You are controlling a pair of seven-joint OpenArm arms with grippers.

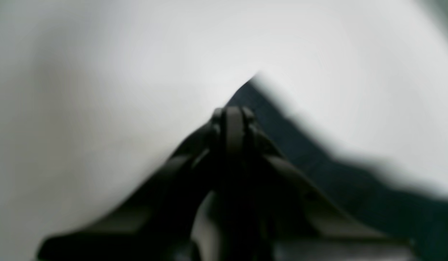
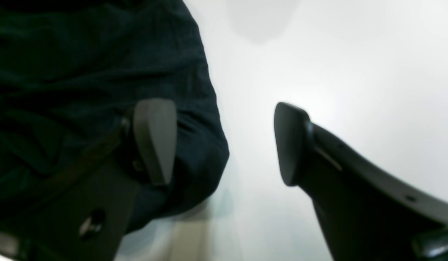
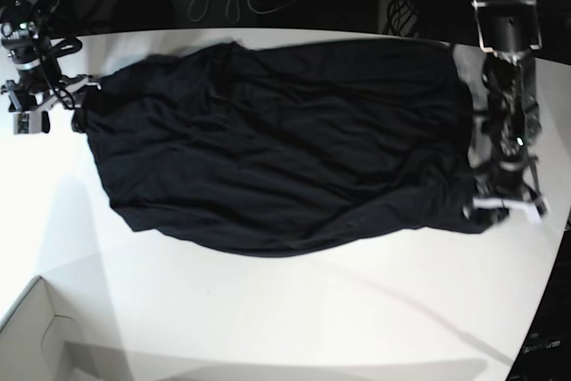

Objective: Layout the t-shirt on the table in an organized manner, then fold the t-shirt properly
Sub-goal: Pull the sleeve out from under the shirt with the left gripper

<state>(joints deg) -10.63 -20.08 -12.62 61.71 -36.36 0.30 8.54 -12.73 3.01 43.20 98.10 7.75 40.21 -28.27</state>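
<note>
T-shirt (image 1: 354, 188) in the left wrist view: dark cloth runs from just ahead of the left gripper (image 1: 234, 125) back along its right flank, coming to a point past the tips. Jaws are pinched together with no gap between them; blur hides whether cloth sits in the pinch, so can't call it a hold. White table (image 1: 100, 90) fills everything else.

Right wrist view: right gripper (image 2: 224, 145) gapes wide, nothing between the fingers. One finger (image 2: 155, 139) hangs over the shirt's (image 2: 82, 72) rounded edge, the other over bare table (image 2: 354, 54).

Base view: shirt (image 3: 277, 153) lies spread across the table (image 3: 294, 310), wrinkled, lower edge uneven, with one gripper at each end: left (image 3: 507, 204) at a corner, right (image 3: 85, 100) at the opposite edge. White box corner (image 3: 36, 336) sits well clear of both.

My read: layout step, not folding yet. Next move needs the right jaws closing on the edge under them after the left jaws open. Confirm the left pinch has fabric first.
</note>
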